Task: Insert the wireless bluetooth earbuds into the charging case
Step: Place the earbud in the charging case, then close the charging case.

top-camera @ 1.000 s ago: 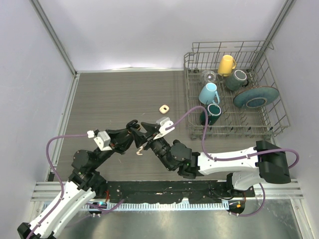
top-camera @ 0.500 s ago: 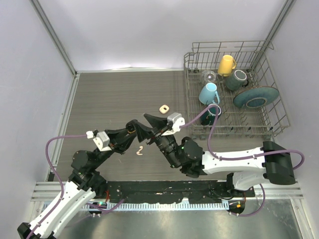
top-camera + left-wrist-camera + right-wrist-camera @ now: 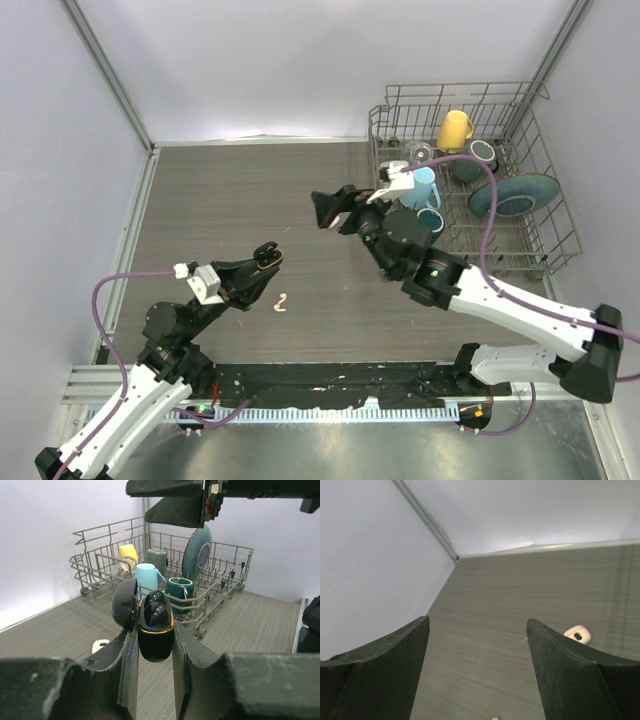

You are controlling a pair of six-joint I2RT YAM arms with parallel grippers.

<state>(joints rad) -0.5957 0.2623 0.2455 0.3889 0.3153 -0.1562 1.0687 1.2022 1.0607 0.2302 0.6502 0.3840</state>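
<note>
Left wrist: left claw (image 3: 154,632) clamped on the open black charging case (image 3: 155,647), black earbuds (image 3: 156,614) seated inside. Right claw (image 3: 477,625) spread wide, empty, above the counter (image 3: 485,605). Cream earbud (image 3: 281,301) lies loose on the counter near the left claw.

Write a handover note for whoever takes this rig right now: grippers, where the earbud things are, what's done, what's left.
Left gripper: shut on the black charging case, lid open, held off the table.
Right gripper: open, empty, above the table near the dish rack.
Earbuds: two dark rounded buds appear seated in the case. A curved cream-white earbud lies on the table beside the left gripper. Another small cream-white piece lies under the right gripper.
Done: case open, dark pair apparently in.
Left: cream pieces not picked up; lid not closed.
</note>
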